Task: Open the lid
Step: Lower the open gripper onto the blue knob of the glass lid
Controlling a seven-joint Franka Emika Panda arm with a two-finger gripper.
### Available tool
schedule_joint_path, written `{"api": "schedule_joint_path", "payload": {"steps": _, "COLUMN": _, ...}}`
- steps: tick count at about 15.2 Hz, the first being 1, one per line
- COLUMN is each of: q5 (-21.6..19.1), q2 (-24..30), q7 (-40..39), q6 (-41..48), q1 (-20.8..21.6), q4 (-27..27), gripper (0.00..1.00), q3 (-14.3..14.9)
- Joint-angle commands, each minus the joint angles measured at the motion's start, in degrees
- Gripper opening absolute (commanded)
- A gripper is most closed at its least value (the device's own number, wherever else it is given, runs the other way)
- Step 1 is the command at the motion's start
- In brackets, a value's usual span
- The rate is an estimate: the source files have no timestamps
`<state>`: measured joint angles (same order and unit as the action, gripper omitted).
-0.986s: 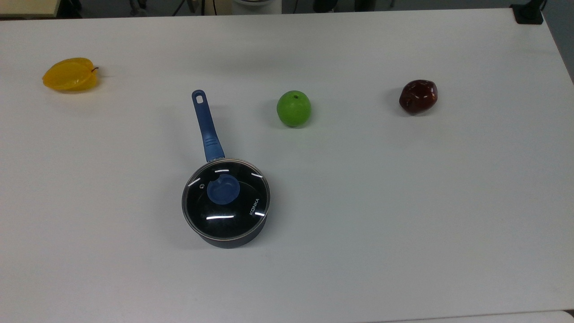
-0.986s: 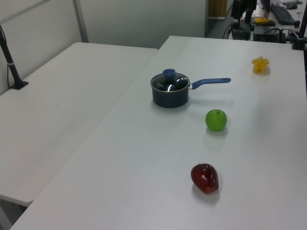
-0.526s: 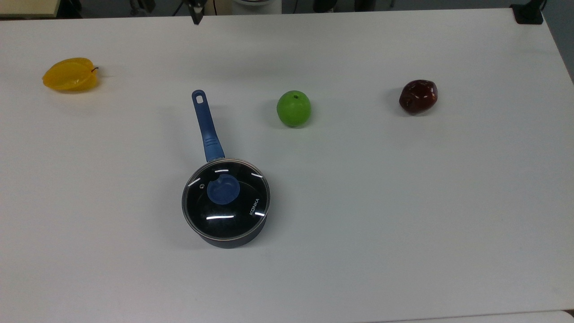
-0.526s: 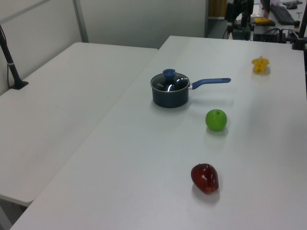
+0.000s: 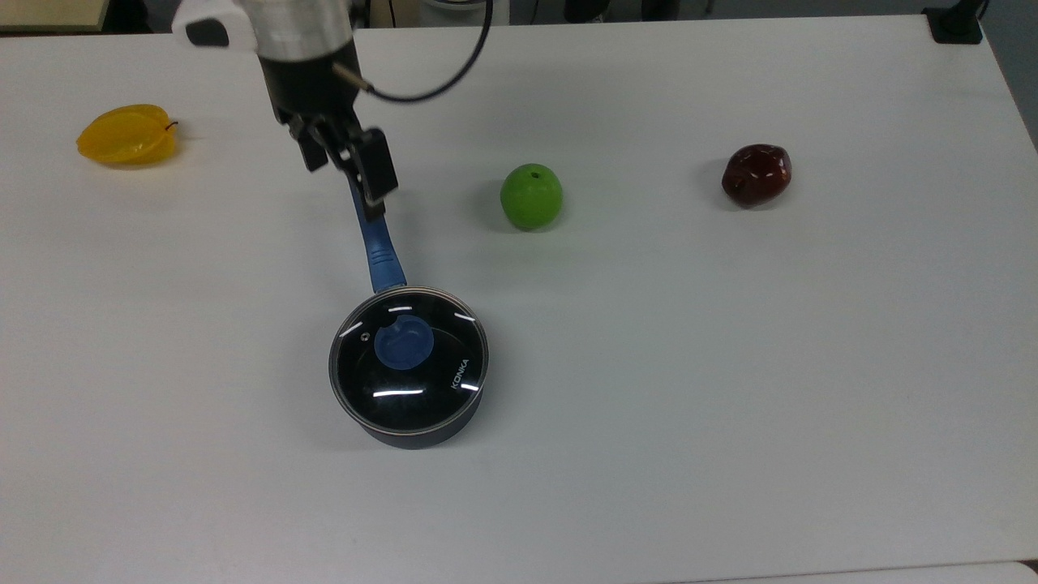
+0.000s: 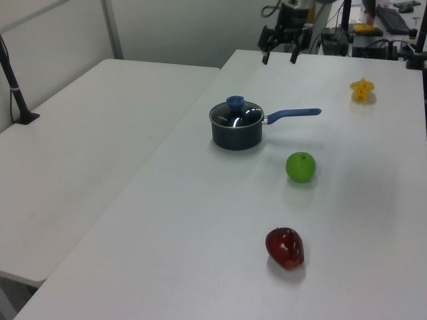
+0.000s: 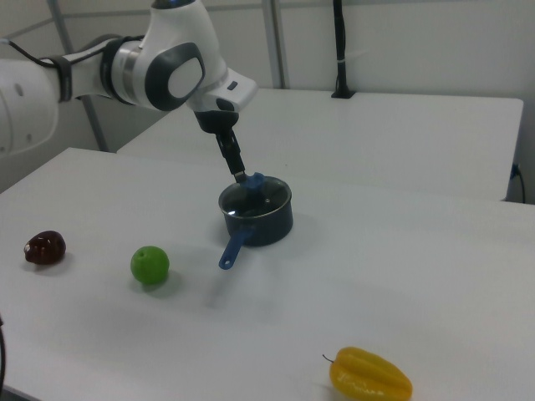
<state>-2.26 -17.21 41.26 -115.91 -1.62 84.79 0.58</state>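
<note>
One arm is newly entering | top view: two-finger gripper (image 5: pixel 345 174), fingers spread wide and empty, now hanging over blue saucepan handle (image 5: pixel 375 235) at 12 o'clock of round clear glass lid (image 5: pixel 409 358), sitting untouched on black saucepan (image 5: pixel 422 434) | left view: gripper (image 6: pixel 280 55) hovering high, well apart from lid (image 6: pixel 236 115) | right view: gripper (image 7: pixel 236 167) nearing blue knob (image 7: pixel 256 180); lifting not yet begun.

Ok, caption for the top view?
Open gripper above the pan handle, lid still on the pan.
</note>
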Motion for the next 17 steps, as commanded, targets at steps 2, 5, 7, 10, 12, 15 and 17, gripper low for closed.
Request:
{"api": "schedule_joint_path", "payload": {"steps": 2, "q5": 4.71, "q2": -10.63, "q7": 8.56, "q6": 0.34, "q1": 3.64, "q4": -11.13, "gripper": 1.0, "q3": 0.56}}
{"api": "schedule_joint_path", "payload": {"steps": 5, "q5": 8.05, "q2": -13.72, "q7": 11.73, "q6": -1.59, "q1": 5.31, "q4": -13.07, "gripper": 1.0, "q3": 0.65}}
{"api": "schedule_joint_path", "payload": {"steps": 7, "q5": 8.68, "q2": -15.56, "q7": 13.58, "q6": -3.97, "q1": 6.1, "q4": -13.25, "gripper": 1.0, "q3": 1.09}}
{"api": "schedule_joint_path", "payload": {"steps": 10, "q5": 9.2, "q2": -19.43, "q7": 15.86, "q6": -3.97, "q1": 6.46, "q4": -17.72, "gripper": 1.0, "q3": 1.96}}
{"api": "schedule_joint_path", "payload": {"steps": 12, "q5": 10.78, "q2": -21.97, "q7": 17.28, "q6": -4.41, "q1": 7.33, "q4": -19.57, "gripper": 1.0, "q3": 2.75}}
{"api": "schedule_joint_path", "payload": {"steps": 15, "q5": 10.88, "q2": -23.83, "q7": 17.28, "q6": -4.5, "q1": 7.86, "q4": -21.42, "gripper": 1.0, "q3": 2.76}}
{"api": "schedule_joint_path", "payload": {"steps": 17, "q5": 10.96, "q2": -24.27, "q7": 17.28, "q6": -5.02, "q1": 8.39, "q4": -21.42, "gripper": 1.0, "q3": 2.93}}
